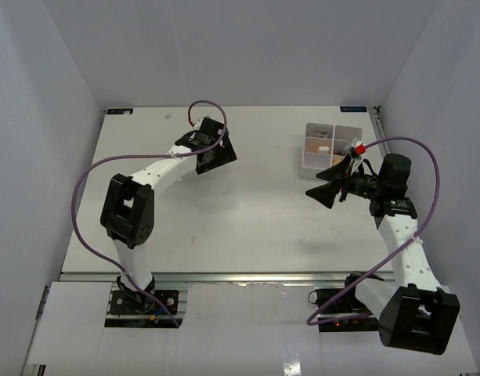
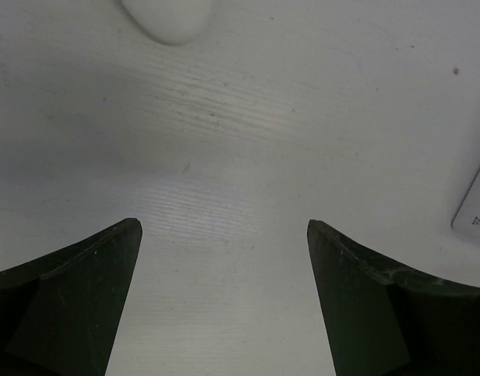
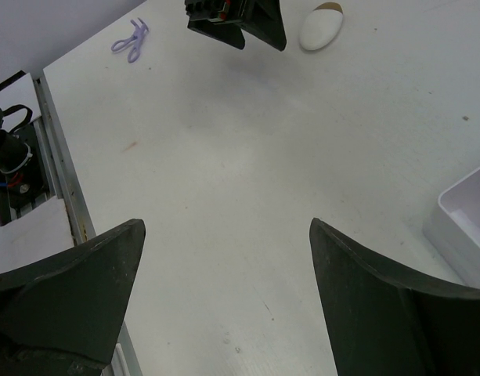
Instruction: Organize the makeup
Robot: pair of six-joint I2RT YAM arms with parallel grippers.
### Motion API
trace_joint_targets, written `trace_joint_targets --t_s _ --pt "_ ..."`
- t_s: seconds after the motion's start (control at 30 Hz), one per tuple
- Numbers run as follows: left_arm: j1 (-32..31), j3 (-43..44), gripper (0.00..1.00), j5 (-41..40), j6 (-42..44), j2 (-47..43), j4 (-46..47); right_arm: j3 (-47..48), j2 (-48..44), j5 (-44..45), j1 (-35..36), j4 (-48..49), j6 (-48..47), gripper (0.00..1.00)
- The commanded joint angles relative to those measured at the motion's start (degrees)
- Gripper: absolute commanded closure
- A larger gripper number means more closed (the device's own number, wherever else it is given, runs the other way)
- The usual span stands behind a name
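The oval piece [image 3: 321, 27] is white like an egg, with 1 brown tip, lying on the counter [image 3: 224, 149]. The left hand [image 2: 222, 227] and right hand [image 3: 228, 227] are both wide.

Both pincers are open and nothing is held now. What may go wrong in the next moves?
1. The white-and-brown oval piece lies just ahead of the open left pincer. It is rounded, so the pincer may nudge it away, or it may slip out on closing.
2. The right pincer, also open, hangs close to the white box. A careless swing may knock it.
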Motion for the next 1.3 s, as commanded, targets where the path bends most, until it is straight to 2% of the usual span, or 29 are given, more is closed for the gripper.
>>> trace_joint_targets --t_s 0.0,0.1,0.2,0.5,1.03,1.27 --pt "0.28 3.86 0.02 -6.38 -6.37 1.39 -5.33 -0.67 0.81 -0.19 -0.38 2.51 1.2 0.08" --pt "0.32 6.88 0.02 -9.47 -4.55 3.77 -5.69 -0.76 1.08 -0.01 -0.85 2.59 1.02 0.08" --pt "0.38 13.81 0.02 -12.54 -2.4 8.47 -7.86 -0.72 1.11 0.09 -1.8 2.59 0.89 0.07" --pt "1.16 27.82 0.02 -17.45 1.05 19.48 -12.33 -0.47 0.61 0.19 -2.54 2.52 0.96 0.07" --pt "3.53 39.75 0.02 -17.93 3.39 30.92 -13.07 -0.2 0.84 0.54 -2.84 2.51 0.71 0.07" --pt "4.75 39.79 0.02 -17.86 2.82 32.58 -13.03 -0.2 0.9 0.22 -3.13 2.51 0.78 0.07"
